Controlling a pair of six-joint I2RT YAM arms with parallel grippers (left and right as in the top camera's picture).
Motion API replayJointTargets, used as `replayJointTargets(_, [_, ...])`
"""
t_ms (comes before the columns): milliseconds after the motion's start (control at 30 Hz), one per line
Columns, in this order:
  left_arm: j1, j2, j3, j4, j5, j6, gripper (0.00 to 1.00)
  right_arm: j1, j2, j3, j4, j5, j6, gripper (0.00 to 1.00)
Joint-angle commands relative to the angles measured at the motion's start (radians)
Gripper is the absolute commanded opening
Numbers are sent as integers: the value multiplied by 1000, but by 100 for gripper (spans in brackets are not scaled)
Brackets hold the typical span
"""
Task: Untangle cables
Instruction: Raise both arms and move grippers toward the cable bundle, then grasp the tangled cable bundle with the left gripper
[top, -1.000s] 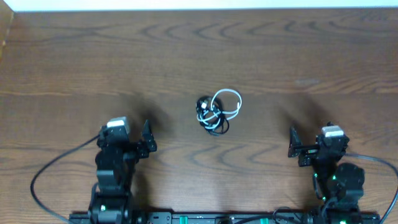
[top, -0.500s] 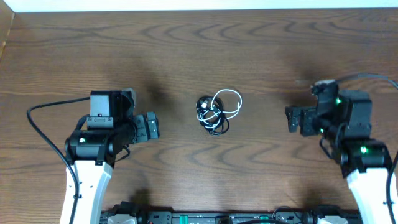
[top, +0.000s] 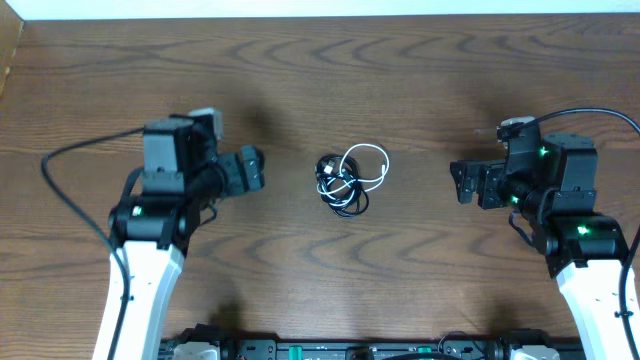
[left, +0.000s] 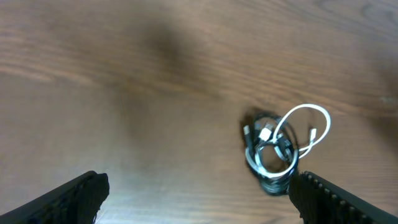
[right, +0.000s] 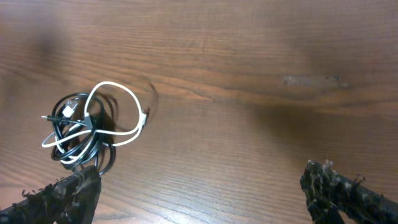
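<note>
From overhead, the cables (top: 350, 182) are lying in one small knot mid-table, a white loop over black cords, with plugs too small to sort out. The left hand (top: 250, 170) and right hand (top: 462, 183) are hovering well apart from it on either side. The wood-grain table (top: 320, 60) is meeting a pale strip (top: 320, 8) at its far edge.

In the blurred left wrist view, the left hand (left: 199, 183) is gaping wide and empty, its fingers cut off by the frame. The cables (left: 280, 146) are lying near the right one.

In the right wrist view, the right hand (right: 200, 180) is also spread and empty, with the cables (right: 87, 130) just beyond its left finger.
</note>
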Motion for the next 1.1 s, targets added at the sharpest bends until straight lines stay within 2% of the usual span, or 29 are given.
replayJointTargets(0, [-47,94,76,2,4,-9,98,18,-2,19,-1,-12,26,99])
replayJointTargets(300, [-177,385,76,32,5,-10,98,22,-2,19,-6,-12,25,99])
replayJointTargets(400, [-179,487,76,71,22,-70,90,22,-2,19,-6,-12,25,99])
replayJointTargets(467, [-179,543,76,113,103,-110,77,22,1,19,-5,-12,26,99])
replayJointTargets(533, [-179,591,76,142,205,-120,75,22,11,19,-6,-12,26,99])
replayJointTargets(600, [-186,647,76,141,208,-182,72,22,26,19,-9,-12,26,99])
replayJointTargets(667, [-207,678,76,142,222,-185,65,22,33,19,-9,-12,26,99])
replayJointTargets(800, [-261,688,76,165,229,-186,61,22,33,19,-9,-13,26,99])
replayJointTargets(967, [-348,688,67,190,176,-198,39,22,33,19,-11,-13,26,99])
replayJointTargets(1000, [-355,688,67,198,177,-201,30,22,33,19,-12,-13,26,99])
replayJointTargets(1033, [-363,688,67,211,177,-201,14,22,33,19,-13,-13,28,99])
replayJointTargets(1067, [-366,687,68,217,177,-201,8,22,33,19,-13,-13,40,99])
